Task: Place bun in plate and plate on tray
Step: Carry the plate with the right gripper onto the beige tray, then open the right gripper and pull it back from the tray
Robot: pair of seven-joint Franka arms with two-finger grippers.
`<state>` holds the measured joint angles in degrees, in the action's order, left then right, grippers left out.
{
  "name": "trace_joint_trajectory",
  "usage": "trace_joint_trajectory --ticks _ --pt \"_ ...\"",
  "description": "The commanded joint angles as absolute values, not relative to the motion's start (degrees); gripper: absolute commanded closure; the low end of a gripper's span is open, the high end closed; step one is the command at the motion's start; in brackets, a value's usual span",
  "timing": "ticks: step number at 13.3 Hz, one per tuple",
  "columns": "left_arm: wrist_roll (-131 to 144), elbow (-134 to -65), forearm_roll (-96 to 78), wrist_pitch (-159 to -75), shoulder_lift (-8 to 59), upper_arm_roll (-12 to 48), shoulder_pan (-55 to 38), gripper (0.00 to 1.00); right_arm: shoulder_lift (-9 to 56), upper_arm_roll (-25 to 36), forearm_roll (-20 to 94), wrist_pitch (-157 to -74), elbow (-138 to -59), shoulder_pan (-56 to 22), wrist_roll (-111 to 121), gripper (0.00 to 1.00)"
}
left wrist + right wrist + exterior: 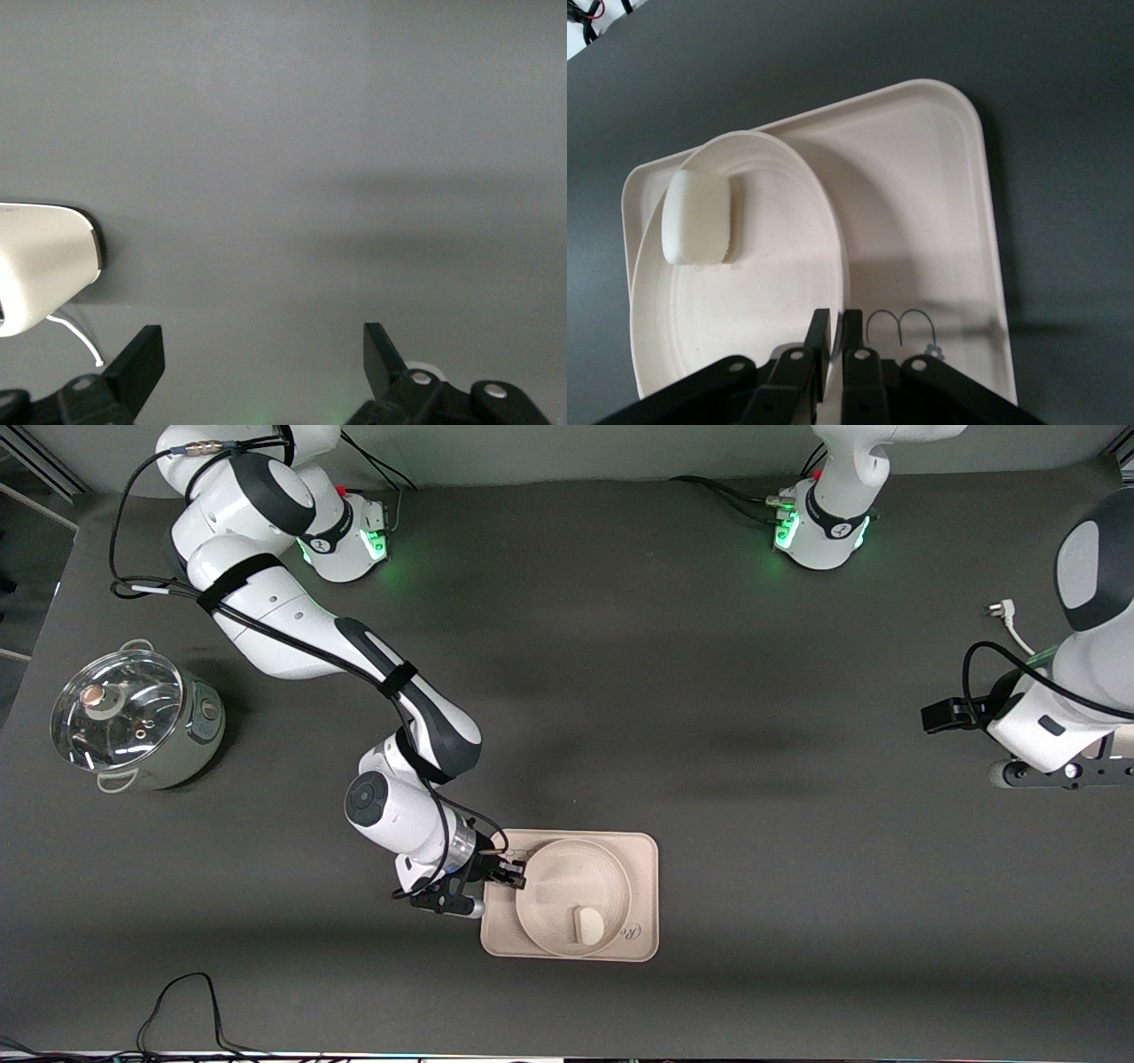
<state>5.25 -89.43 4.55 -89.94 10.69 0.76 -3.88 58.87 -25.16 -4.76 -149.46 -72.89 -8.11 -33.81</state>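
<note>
Pinching the plate (744, 292) rim, the right gripper (833, 329) has its jaws nearly together; bun (698, 217) in plate, plate on tray (939, 221). Left gripper (264, 361) waits, jaws apart.

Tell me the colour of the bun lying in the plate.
White; the bun shows best in the right wrist view, against the cream-beige plate.

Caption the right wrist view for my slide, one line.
Right gripper pinching the rim of the plate, bun inside, plate resting on the tray.
</note>
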Motion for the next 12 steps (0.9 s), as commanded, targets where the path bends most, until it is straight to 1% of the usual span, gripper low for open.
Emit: trace_joint_trajectory --ticks 1,3,5,7,9,10,12 --pt "4.4 -88.6 5.5 -89.8 11.2 0.4 -4.4 0.00 56.5 -25.6 -4.6 -144.4 -70.9 -8.3 -32.7 0.00" --pt "4.4 -88.4 5.5 -89.8 11.2 0.4 -4.4 0.00 52.8 -25.4 -4.6 -136.5 -70.8 -7.9 -31.0 0.00" --pt "4.4 -88.5 5.5 -89.7 11.2 0.4 -4.3 0.00 47.2 -25.6 -3.9 -127.5 -71.4 -5.0 -24.6 0.00" --pt "4.4 -88.6 5.5 -89.7 11.2 0.4 -4.0 0.00 39.6 -25.7 -3.3 -114.7 -72.1 -1.9 -20.4 0.00" --pt "4.4 -88.7 5.5 -89.8 11.3 0.4 -3.8 0.00 30.9 -25.5 -1.2 -103.8 -73.2 0.4 -19.6 0.00" --pt "4.4 -88.4 5.6 -89.8 11.3 0.4 -4.0 0.00 26.5 -25.4 -1.1 -100.1 -75.0 2.0 -19.6 0.00" --pt "4.4 -88.6 5.5 -89.8 11.5 0.4 -3.9 0.00 18.0 -25.3 -1.1 -95.6 -79.6 5.1 -15.5 0.00"
